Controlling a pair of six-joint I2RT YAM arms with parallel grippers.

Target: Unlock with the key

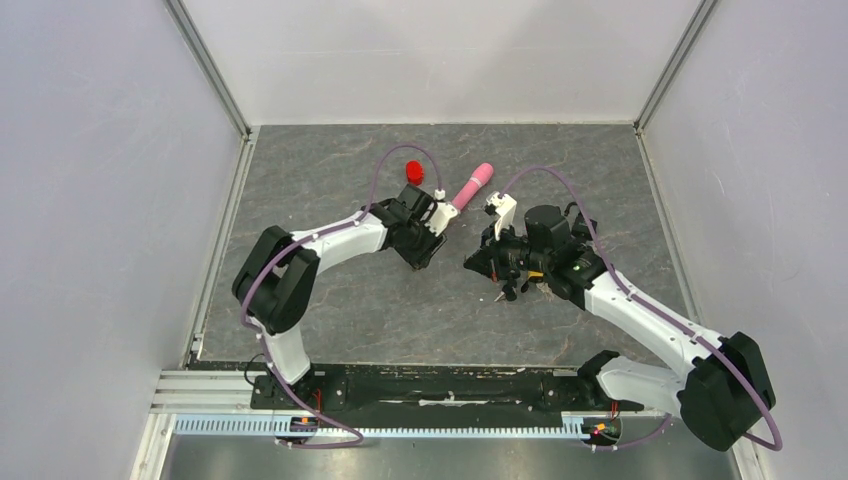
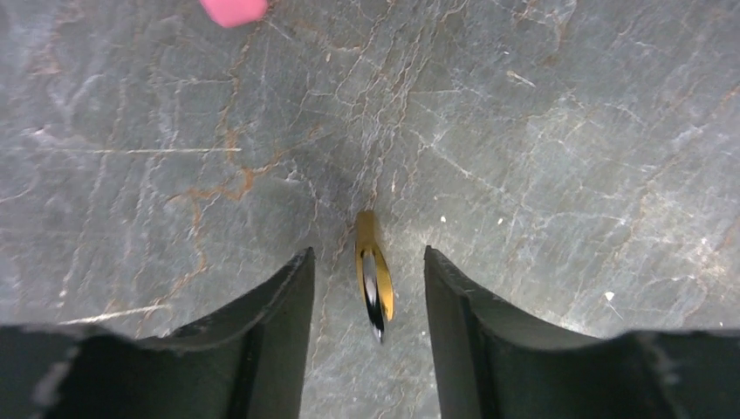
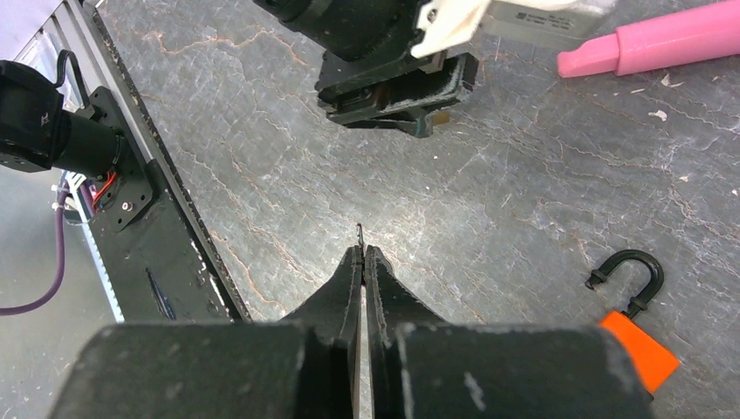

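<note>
I am looking down at one grey stone-patterned tabletop (image 1: pixel 400 310) with two robot arms working over it, plus some keys, some padlocks, one red object and one pink cylinder.

Starting at the left, the left arm (image 1: pixel 330 240) is rising from its base at the near edge, bending at the elbow and reaching forward and to the right toward the middle of the tabletop. Its wrist is pointing downward. The left end effector (image 2: pixel 368 255) is standing apart, its two dark fingers (image 2: pixel 279 297) spread with a clear gap. One key (image 2: pixel 373 275), gold with a dark edge, is sitting in that gap, seen edge-on, and neither finger is touching it.

Just beyond the left wrist, the one small red object (image 1: pixel 414 172) is lying on the tabletop. Near its right, the one pink cylinder (image 1: pixel 472 185) is lying at a slant.

Moving right, the right arm (image 1: pixel 650 320) is stretching from its base at the near right corner, leaning forward and to the left, so the two wrists are facing each other near the centre. The right end effector (image 3: pixel 362 255) is pressed together, fingers meeting at the tips, hanging over bare stone.

Furthest right in the right wrist view, one padlock (image 3: pixel 641 353) is lying flat: an orange body with a black shackle (image 3: pixel 633 266) whose one end is looking free.
</note>
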